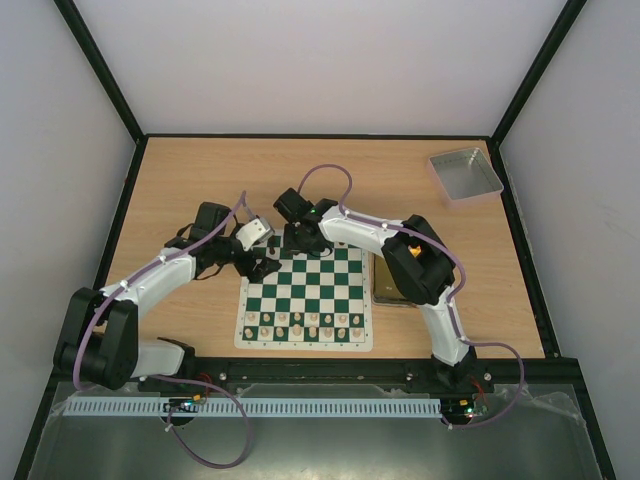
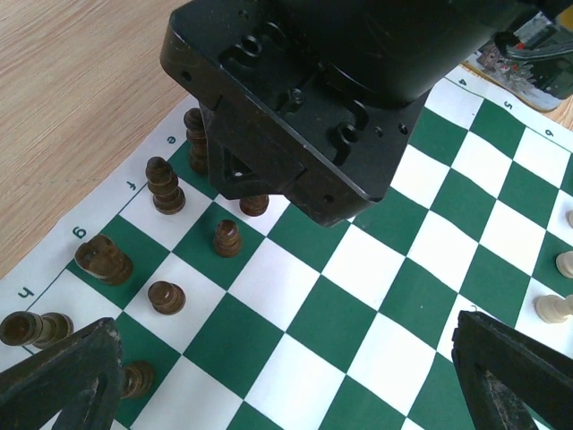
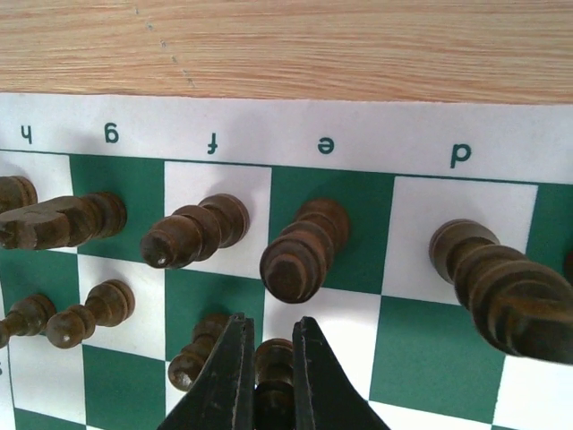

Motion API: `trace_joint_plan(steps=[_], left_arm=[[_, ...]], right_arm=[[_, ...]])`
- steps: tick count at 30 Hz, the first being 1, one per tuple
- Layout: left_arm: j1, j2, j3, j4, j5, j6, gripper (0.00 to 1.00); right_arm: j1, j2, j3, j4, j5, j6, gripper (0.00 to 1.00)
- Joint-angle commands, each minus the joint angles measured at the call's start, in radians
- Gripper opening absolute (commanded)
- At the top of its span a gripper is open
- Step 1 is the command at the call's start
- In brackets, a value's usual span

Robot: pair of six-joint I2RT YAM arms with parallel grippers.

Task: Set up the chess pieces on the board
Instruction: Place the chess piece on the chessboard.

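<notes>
Right end effector (image 3: 269, 324) pinching half-hidden dark pawn (image 3: 273, 360), left end effector (image 2: 285, 327) spread, fingers (image 2: 67, 381) cut off

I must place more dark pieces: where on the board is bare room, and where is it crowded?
Bare: middle rows of the board, between the dark pieces and the cream pieces. Crowded: far rows, files d to h, under the right claw.
</notes>
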Motion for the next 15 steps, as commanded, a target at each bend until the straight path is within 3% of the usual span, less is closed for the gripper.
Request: trace_joint_plan(steps=[1, 15], left_arm=[[0.006, 0.010, -0.013, -0.002, 0.026, 0.015, 0.99], [0.006, 0.021, -0.006, -0.003, 0.032, 0.012, 0.99]], right_arm=[[0.005, 0.014, 0.029, -0.023, 0.048, -0.008, 0.02], [0.005, 0.027, 0.036, -0.037, 0.073, -0.008, 0.02]])
